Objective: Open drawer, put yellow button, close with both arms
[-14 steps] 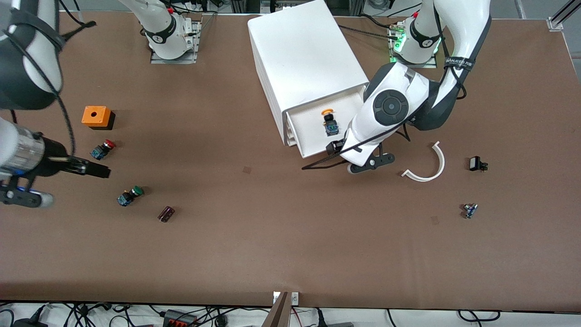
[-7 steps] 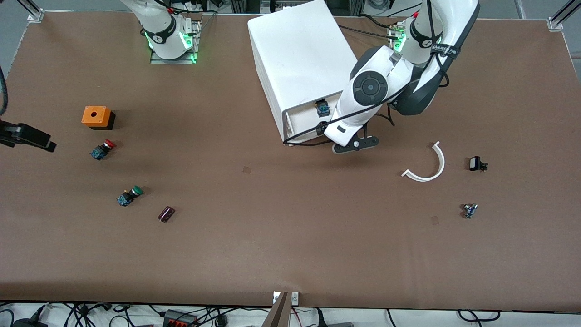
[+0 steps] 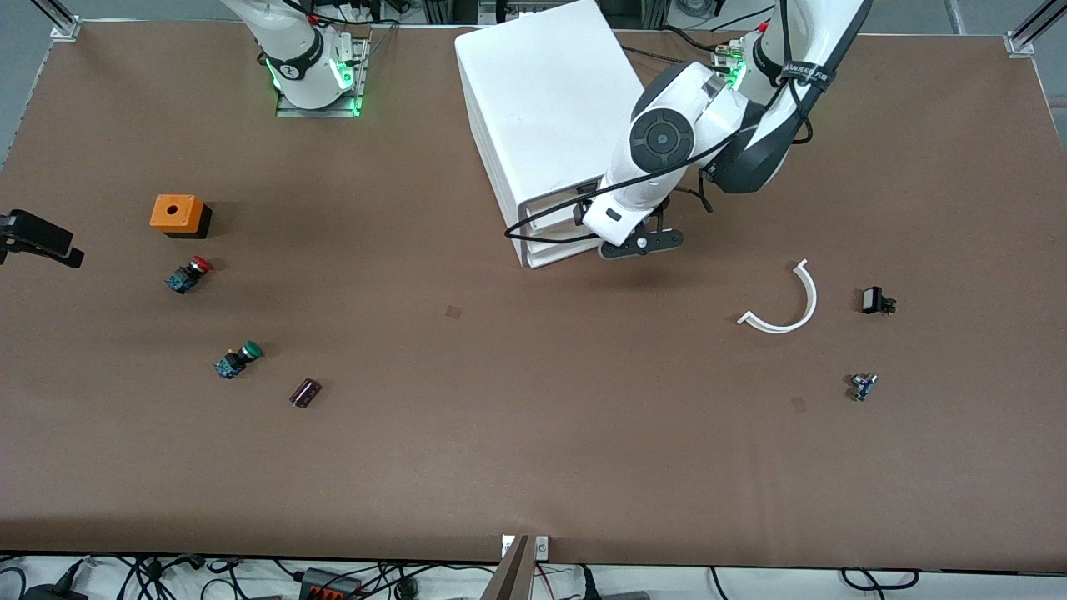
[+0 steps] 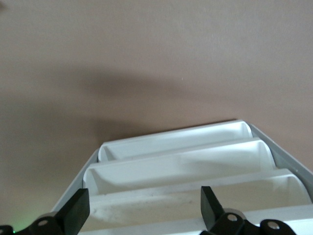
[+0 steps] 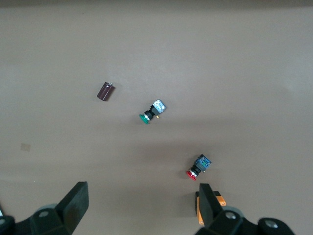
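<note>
The white cabinet [image 3: 550,100] stands near the arms' bases. Its uppermost drawer [image 3: 552,210] is pushed in, its front about level with the lower drawers. The yellow button is hidden. My left gripper [image 3: 613,229] is at the cabinet's front and mostly covered by its wrist. In the left wrist view it [image 4: 144,215] is open and empty, and the stacked drawer fronts [image 4: 186,171] lie between and past its fingers. My right gripper [image 3: 50,243] is at the right arm's end of the table, open and empty in the right wrist view [image 5: 142,208].
Toward the right arm's end lie an orange box [image 3: 177,213], a red-capped button [image 3: 190,273], a green-capped button [image 3: 238,359] and a dark cylinder [image 3: 305,392]. Toward the left arm's end lie a white curved strip [image 3: 788,304], a small black part [image 3: 875,300] and a small blue part [image 3: 864,386].
The left gripper has pushed the uppermost drawer into the cabinet, taking the yellow button out of sight. The right arm has drawn back toward its end of the table.
</note>
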Motion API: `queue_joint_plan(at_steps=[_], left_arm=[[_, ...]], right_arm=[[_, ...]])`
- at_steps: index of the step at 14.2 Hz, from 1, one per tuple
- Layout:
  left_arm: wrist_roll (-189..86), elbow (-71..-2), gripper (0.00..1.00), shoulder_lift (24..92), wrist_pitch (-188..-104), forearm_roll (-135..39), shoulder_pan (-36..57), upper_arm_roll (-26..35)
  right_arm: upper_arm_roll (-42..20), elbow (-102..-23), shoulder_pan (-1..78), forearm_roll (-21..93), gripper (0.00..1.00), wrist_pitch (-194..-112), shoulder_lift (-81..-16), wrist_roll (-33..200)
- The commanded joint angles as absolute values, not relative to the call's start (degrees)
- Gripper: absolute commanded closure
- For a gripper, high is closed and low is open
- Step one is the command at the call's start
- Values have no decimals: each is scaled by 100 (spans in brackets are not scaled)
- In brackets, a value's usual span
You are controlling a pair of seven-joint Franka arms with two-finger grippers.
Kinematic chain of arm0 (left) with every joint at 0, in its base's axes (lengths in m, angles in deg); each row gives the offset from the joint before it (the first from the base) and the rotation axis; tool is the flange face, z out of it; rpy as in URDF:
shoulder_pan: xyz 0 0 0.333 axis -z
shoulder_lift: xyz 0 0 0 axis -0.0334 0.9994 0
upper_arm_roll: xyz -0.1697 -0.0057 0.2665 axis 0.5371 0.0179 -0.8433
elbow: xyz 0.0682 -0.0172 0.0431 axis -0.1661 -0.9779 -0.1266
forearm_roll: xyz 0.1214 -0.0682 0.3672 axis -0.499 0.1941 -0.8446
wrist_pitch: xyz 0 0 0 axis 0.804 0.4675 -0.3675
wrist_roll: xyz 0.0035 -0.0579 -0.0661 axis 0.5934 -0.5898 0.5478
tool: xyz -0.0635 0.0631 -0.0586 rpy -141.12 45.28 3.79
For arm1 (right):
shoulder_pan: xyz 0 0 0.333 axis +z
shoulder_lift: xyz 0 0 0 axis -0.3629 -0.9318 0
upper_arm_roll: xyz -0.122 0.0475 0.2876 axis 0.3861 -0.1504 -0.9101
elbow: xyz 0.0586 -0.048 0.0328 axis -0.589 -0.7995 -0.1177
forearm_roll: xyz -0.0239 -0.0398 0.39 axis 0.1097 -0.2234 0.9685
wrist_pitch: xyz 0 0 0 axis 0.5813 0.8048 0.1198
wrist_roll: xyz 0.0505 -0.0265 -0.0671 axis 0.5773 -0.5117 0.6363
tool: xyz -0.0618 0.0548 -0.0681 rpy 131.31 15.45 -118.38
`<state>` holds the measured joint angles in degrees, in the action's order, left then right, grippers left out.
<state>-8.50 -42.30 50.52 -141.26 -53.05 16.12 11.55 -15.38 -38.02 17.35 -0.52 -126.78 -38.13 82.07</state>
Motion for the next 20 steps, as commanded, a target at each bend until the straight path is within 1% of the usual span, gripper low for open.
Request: queue_joint_plan(at_steps=[1,4,8,9,12,14,16,18,20], left_arm=[[-818,-4453,0,4850,-14070,-5061,1527,1248],[-818,-4471,0,4842,-14052,-5061,1492,1353],[-818,-4488,0,4859,-14052,-5035,1536,1371],[-818,-4488,0,4859,-14052,-5035,1536,1371],[-914,-4357,0,4824,-13939,-5113,1405,1336],[-958,-4077,0,4824,-13737,-5149,1221,1292],[-1316,-3551,0,4824,-13334,-5489,826,1300],[-2096,-3049,0,4842,-12850,-6069,414,1309],[-3272,-2776,0,4833,-12455,-6282,-26,1309]], right_arm=[[-1449,-4039,1829,-125,0,-12534,-3590,8260],[-1449,-4451,1838,-142,0,-12656,-3328,8268],[-1449,-5391,1829,-151,0,-13139,-2809,8277],[-1449,-5515,1829,-160,0,-13201,-2730,8277],[-1492,-5551,1838,-317,0,-13167,-2667,8277],[-1493,-5551,1829,-309,0,-13070,-2641,8251],[-1493,-5542,1838,-309,0,-12974,-2641,8233],[-1493,-5612,1838,-292,0,-12965,-2615,8216],[-1493,-5814,1829,-265,0,-13069,-2466,8198]])
